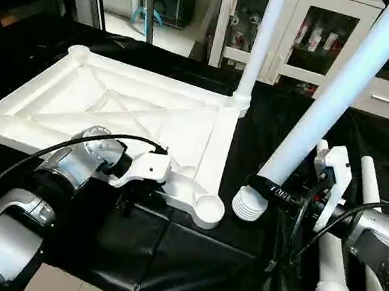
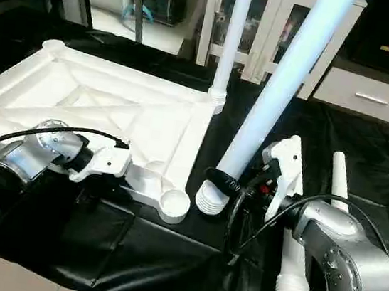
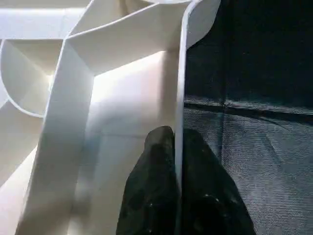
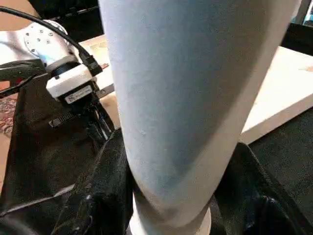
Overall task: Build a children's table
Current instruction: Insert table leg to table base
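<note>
The white table top (image 1: 113,106) lies ribbed side up on the black-covered work table. One white leg (image 1: 262,39) stands upright in its far right corner socket. My left gripper (image 3: 178,161) is shut on the top's near rim (image 3: 181,98), one finger on each side of the thin wall. My right gripper (image 1: 274,192) is shut on a second leg (image 1: 328,113), which tilts up and to the right. That leg's ribbed end (image 1: 248,204) hangs just right of the empty near right socket (image 1: 209,208), apart from it. In the right wrist view the black fingers (image 4: 105,186) flank the leg (image 4: 186,98).
Two more white legs (image 1: 332,271) lie side by side on the black cover (image 1: 187,259) under my right forearm. White cabinets with glass doors (image 1: 324,33) stand behind the table. The cover's near edge and bare floor (image 1: 68,287) show at the bottom left.
</note>
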You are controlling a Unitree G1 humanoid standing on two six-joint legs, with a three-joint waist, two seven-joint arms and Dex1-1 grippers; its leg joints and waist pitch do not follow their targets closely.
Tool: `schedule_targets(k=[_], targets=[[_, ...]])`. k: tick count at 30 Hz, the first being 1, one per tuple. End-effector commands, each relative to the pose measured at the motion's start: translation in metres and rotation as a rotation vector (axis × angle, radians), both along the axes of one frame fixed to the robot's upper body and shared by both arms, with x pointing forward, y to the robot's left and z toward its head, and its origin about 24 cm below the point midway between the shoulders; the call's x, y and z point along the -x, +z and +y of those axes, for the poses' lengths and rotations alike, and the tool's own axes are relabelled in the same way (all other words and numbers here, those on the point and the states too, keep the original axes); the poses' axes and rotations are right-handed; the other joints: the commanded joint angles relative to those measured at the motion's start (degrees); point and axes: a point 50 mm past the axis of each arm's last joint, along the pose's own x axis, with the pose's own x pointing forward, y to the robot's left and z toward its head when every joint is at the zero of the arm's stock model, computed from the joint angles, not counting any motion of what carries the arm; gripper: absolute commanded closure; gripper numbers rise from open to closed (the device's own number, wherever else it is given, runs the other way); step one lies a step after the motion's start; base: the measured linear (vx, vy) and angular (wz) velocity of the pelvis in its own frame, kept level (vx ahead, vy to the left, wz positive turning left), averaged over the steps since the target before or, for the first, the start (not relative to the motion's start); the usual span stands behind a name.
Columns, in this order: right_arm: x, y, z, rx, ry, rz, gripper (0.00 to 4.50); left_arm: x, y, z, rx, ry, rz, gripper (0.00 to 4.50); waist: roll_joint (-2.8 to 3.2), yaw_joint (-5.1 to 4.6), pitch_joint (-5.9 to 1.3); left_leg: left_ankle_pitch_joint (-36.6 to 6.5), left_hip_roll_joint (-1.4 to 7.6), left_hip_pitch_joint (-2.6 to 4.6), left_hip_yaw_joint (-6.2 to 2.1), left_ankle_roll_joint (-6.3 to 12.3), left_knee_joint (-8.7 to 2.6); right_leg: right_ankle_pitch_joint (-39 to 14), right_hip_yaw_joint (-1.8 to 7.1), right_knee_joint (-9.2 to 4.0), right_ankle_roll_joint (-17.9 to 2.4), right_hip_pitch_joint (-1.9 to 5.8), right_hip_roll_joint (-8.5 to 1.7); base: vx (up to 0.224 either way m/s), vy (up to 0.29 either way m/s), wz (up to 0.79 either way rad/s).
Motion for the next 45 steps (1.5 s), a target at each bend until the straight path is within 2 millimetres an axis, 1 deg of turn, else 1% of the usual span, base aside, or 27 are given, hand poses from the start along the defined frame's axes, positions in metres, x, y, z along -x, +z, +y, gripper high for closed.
schedule_targets(k=[1,2,4,6,7,9,10,11,13,14,15,16,17,18,22,23,27,29,31,35,38,39,40,41,43,44,45], targets=[[-0.004,0.008,-0.001,0.013,0.008,-0.035,2.64,0.006,-0.012,-0.005,0.066,0.053,0.050,4.50,-0.12,0.26,-3.25,-1.8,3.61,-0.39,-1.12,0.92,-4.57,-2.2,2.60,-3.50,-15.1,3.40,-5.24,0.000,0.000,0.00],[-0.006,0.008,-0.002,0.013,-0.008,-0.041,2.64,0.007,-0.015,-0.011,0.080,0.073,0.041,4.50,0.10,0.28,-3.23,-2.2,3.66,-0.34,-1.10,0.73,-4.56,-2.8,2.63,-3.51,-15.3,3.39,-5.34,0.000,0.000,0.00],[-0.010,0.008,-0.003,0.014,-0.041,-0.045,2.64,0.009,-0.017,-0.019,0.115,0.095,0.040,4.50,-0.16,0.18,-3.12,-2.8,3.63,-0.40,-1.05,0.68,-4.59,-4.6,2.67,-3.74,-15.1,3.43,-5.32,0.000,0.000,0.00],[-0.012,0.008,-0.003,0.012,-0.069,-0.049,2.64,0.011,-0.018,-0.027,0.152,0.110,0.031,4.50,-0.06,0.39,-3.15,-2.8,3.53,-0.35,-0.93,1.19,-4.51,-6.7,2.75,-4.06,-14.5,3.25,-5.24,0.000,0.000,0.00],[-0.014,0.008,-0.002,0.008,-0.085,-0.053,2.64,0.013,-0.020,-0.031,0.167,0.119,0.027,4.50,-0.19,0.35,-3.13,-2.9,3.57,-0.42,-0.91,1.26,-4.53,-7.1,2.77,-4.11,-14.4,3.24,-5.25,0.000,0.000,0.00],[-0.015,0.008,0.000,-0.002,-0.096,-0.053,2.64,0.015,-0.021,-0.033,0.171,0.134,0.017,4.50,-0.09,0.42,-3.18,-3.0,3.56,-0.53,-1.00,1.32,-4.56,-8.2,2.72,-4.14,-13.9,3.27,-5.28,0.000,0.000,0.00],[-0.015,0.006,0.005,-0.012,-0.095,-0.051,2.64,0.017,-0.022,-0.032,0.171,0.147,0.015,4.50,-0.14,0.34,-3.20,-3.1,3.55,-0.52,-1.02,1.52,-4.65,-9.8,2.69,-4.23,-12.8,3.10,-5.16,0.000,0.000,0.00],[-0.015,0.005,0.007,-0.015,-0.091,-0.048,2.64,0.019,-0.023,-0.033,0.175,0.154,0.018,4.50,0.48,0.31,-3.16,-3.6,3.51,-0.57,-1.09,1.36,-4.72,-10.5,2.66,-4.40,-12.4,3.00,-5.14,0.000,0.000,0.00],[-0.016,0.003,0.009,-0.018,-0.090,-0.044,2.64,0.022,-0.022,-0.034,0.193,0.164,0.026,4.50,0.39,0.18,-3.21,-3.8,3.51,-0.60,-1.15,1.23,-4.81,-10.8,2.66,-4.42,-11.8,3.02,-5.04,0.000,0.000,0.00],[-0.016,0.003,0.010,-0.020,-0.089,-0.043,2.64,0.022,-0.022,-0.035,0.201,0.168,0.030,4.50,0.65,0.10,-3.23,-3.9,3.44,-0.70,-1.14,1.13,-4.82,-10.7,2.66,-4.48,-11.7,2.99,-5.03,0.000,0.000,0.00],[-0.016,0.003,0.010,-0.022,-0.088,-0.042,2.64,0.022,-0.021,-0.035,0.209,0.174,0.031,4.50,0.65,0.10,-3.23,-3.9,3.44,-0.70,-1.14,1.13,-4.82,-10.7,2.66,-4.48,-11.7,2.99,-5.03,0.000,0.000,0.00],[-0.016,0.001,0.011,-0.026,-0.090,-0.040,2.64,0.022,-0.019,-0.037,0.243,0.196,0.028,4.50,0.46,0.16,-3.24,-3.9,3.47,-0.71,-1.17,1.13,-4.83,-10.8,2.65,-4.45,-11.7,2.97,-5.08,0.000,0.000,0.00],[-0.016,0.001,0.011,-0.026,-0.090,-0.040,2.64,0.022,-0.019,-0.037,0.243,0.196,0.028,4.02,0.56,0.22,-3.25,-3.9,3.40,-0.65,-1.10,1.27,-4.83,-10.7,2.66,-4.51,-11.8,2.83,-5.02,0.000,0.000,0.00],[-0.016,0.000,0.011,-0.030,-0.093,-0.038,2.64,0.022,-0.018,-0.037,0.244,0.200,0.019,4.02,0.59,0.30,-3.29,-3.9,3.37,-0.70,-1.10,1.35,-4.82,-10.3,2.64,-4.48,-11.8,2.87,-4.99,0.000,0.000,0.00],[-0.017,-0.002,0.013,-0.027,-0.093,-0.036,2.64,0.024,-0.018,-0.035,0.248,0.223,0.016,3.60,0.71,0.27,-3.19,-4.9,3.48,-0.65,-1.12,1.04,-4.97,-9.9,2.59,-4.54,-12.2,2.72,-4.91,0.000,0.000,0.00],[-0.018,-0.002,0.013,-0.027,-0.091,-0.037,2.64,0.024,-0.018,-0.034,0.239,0.214,-0.021,3.60,0.21,0.33,-3.11,-5.0,3.46,-0.74,-1.17,1.26,-5.02,-10.6,2.60,-4.61,-11.8,2.81,-4.95,0.000,0.000,0.00],[-0.019,0.000,0.016,-0.020,-0.071,-0.047,2.64,0.024,-0.018,-0.030,0.220,0.219,-0.014,3.60,0.27,0.22,-3.04,-5.2,3.52,-0.55,-1.19,0.98,-5.16,-11.4,2.60,-4.68,-11.2,2.59,-4.95,0.000,0.000,0.00],[-0.020,0.001,0.017,-0.024,-0.067,-0.050,2.64,0.025,-0.020,-0.027,0.193,0.212,-0.010,3.60,0.00,0.28,-2.97,-5.0,3.49,-0.62,-1.16,1.01,-5.16,-11.5,2.70,-4.73,-10.8,2.64,-5.03,0.000,0.000,0.00],[-0.021,0.002,0.017,-0.026,-0.065,-0.052,2.64,0.026,-0.021,-0.024,0.174,0.208,-0.007,3.60,0.13,0.24,-2.94,-4.8,3.51,-0.65,-1.20,0.96,-5.22,-11.1,2.71,-4.69,-10.8,2.64,-5.05,0.000,0.000,0.00],[-0.023,0.003,0.016,-0.024,-0.061,-0.057,2.64,0.028,-0.024,-0.018,0.109,0.180,0.017,3.60,-0.16,0.12,-2.85,-5.2,3.52,-0.61,-1.19,0.91,-5.31,-12.6,2.73,-4.78,-10.4,2.56,-5.06,0.000,0.000,0.00],[-0.026,0.004,0.015,-0.018,-0.057,-0.061,2.64,0.028,-0.026,-0.016,0.080,0.182,0.036,3.60,-0.11,0.03,-2.82,-5.1,3.52,-0.52,-1.15,0.64,-5.31,-12.8,2.71,-4.77,-10.4,2.45,-5.00,0.000,0.000,0.00],[-0.026,0.004,0.015,-0.017,-0.055,-0.062,2.64,0.028,-0.026,-0.015,0.078,0.185,0.039,3.75,-0.12,0.05,-2.84,-5.0,3.51,-0.51,-1.14,0.62,-5.29,-12.5,2.71,-4.75,-10.6,2.48,-5.01,0.000,0.000,0.00],[-0.026,0.005,0.015,-0.015,-0.054,-0.065,2.64,0.027,-0.026,-0.015,0.075,0.184,0.045,3.86,0.00,0.05,-2.86,-4.8,3.51,-0.51,-1.10,0.61,-5.25,-11.7,2.71,-4.69,-10.9,2.48,-5.00,0.000,0.000,0.00],[-0.027,0.006,0.015,-0.013,-0.053,-0.069,2.64,0.026,-0.025,-0.015,0.076,0.191,0.051,3.95,0.31,0.09,-2.90,-4.6,3.51,-0.45,-1.10,0.52,-5.26,-10.8,2.72,-4.66,-11.1,2.48,-4.96,0.000,0.000,0.00],[-0.027,0.007,0.014,-0.010,-0.052,-0.073,2.64,0.024,-0.024,-0.016,0.077,0.191,0.052,3.98,0.19,0.07,-2.90,-4.8,3.45,-0.45,-1.07,0.49,-5.25,-10.3,2.70,-4.64,-11.4,2.56,-4.96,0.000,0.000,0.00],[-0.028,0.007,0.014,-0.009,-0.051,-0.076,2.64,0.022,-0.023,-0.016,0.082,0.193,0.048,4.07,0.57,0.12,-2.87,-4.9,3.45,-0.47,-1.12,0.37,-5.28,-10.4,2.73,-4.65,-11.5,2.55,-4.98,0.000,0.000,0.00],[-0.028,0.007,0.014,-0.008,-0.051,-0.077,2.64,0.022,-0.023,-0.017,0.084,0.195,0.047,4.18,0.37,0.06,-2.83,-5.6,3.47,-0.43,-1.08,0.20,-5.32,-10.9,2.73,-4.80,-11.5,2.55,-4.93,0.000,0.000,0.00]])
